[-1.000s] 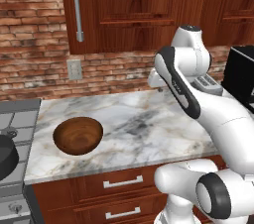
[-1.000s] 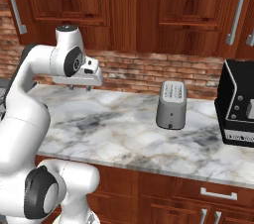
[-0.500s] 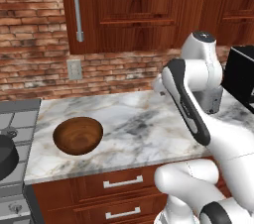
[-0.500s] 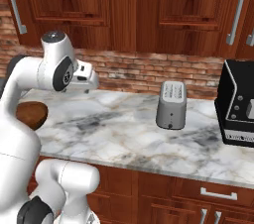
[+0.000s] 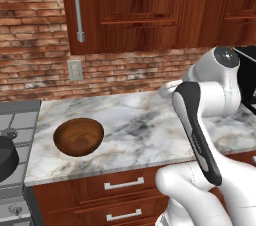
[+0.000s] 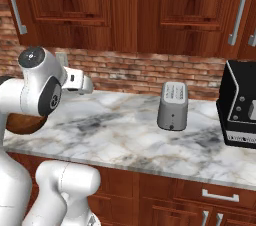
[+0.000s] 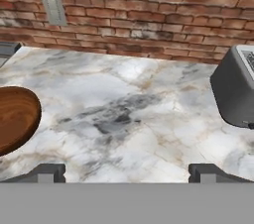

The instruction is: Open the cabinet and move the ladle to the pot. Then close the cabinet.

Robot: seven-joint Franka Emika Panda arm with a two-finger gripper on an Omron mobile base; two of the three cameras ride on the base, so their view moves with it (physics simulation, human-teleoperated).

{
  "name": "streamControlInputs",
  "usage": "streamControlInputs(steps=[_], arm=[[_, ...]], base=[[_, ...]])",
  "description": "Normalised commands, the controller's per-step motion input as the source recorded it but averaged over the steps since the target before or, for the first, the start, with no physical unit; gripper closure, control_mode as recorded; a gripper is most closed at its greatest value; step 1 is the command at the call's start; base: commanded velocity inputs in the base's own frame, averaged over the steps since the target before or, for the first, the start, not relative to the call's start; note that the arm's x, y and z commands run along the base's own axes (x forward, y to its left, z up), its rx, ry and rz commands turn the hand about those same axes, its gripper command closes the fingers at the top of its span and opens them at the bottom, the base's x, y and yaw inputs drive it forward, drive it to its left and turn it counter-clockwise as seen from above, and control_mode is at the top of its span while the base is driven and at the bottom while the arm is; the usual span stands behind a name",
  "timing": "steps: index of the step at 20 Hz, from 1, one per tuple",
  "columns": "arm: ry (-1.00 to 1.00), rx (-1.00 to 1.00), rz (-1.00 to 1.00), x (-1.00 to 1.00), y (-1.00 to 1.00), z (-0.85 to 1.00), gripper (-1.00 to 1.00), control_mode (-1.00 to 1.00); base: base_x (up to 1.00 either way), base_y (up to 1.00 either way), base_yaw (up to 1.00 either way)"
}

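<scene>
- Our hand [image 7: 127,171] hovers over the marble table [image 7: 139,114], fingertips spread wide, holding nothing.
- We see the cabinet [image 5: 130,10] shut, reddish-brown, its silver bar handle [image 5: 77,9] vertical.
- We see the dark pot [image 5: 6,157] beside the wooden bowl [image 5: 78,136].

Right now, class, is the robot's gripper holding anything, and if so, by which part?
Nothing is held. In the hand view the gripper is open, its fingertips wide apart with only bare marble counter between them. The cabinet is shut.

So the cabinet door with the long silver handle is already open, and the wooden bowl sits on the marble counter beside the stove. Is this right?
Not quite: the cabinet door is closed, flush with its neighbours, as the left base view shows. The wooden bowl does sit on the marble counter beside the stove.
</scene>
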Motion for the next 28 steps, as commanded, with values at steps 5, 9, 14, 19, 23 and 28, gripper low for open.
streamControlInputs(steps=[5,9,14,19,23,28], arm=[[-0.12,-0.02,0.00,-0.27,0.04,0.49,-1.00,-1.00],[-0.06,-0.03,0.00,-0.18,0.09,0.54,-1.00,-1.00],[-0.02,-0.02,0.00,-0.15,0.13,0.49,-1.00,-1.00],[0.00,0.00,0.00,-0.16,0.13,0.44,-1.00,-1.00],[0.00,0.00,0.00,-0.16,0.16,0.34,-1.00,-1.00],[0.00,0.00,0.00,-0.14,0.21,0.19,-1.00,-1.00]], base=[[0.00,0.00,0.00],[0.00,0.00,0.00],[0.00,0.00,0.00],[0.00,0.00,0.00],[0.00,0.00,0.00],[0.00,0.00,0.00]])
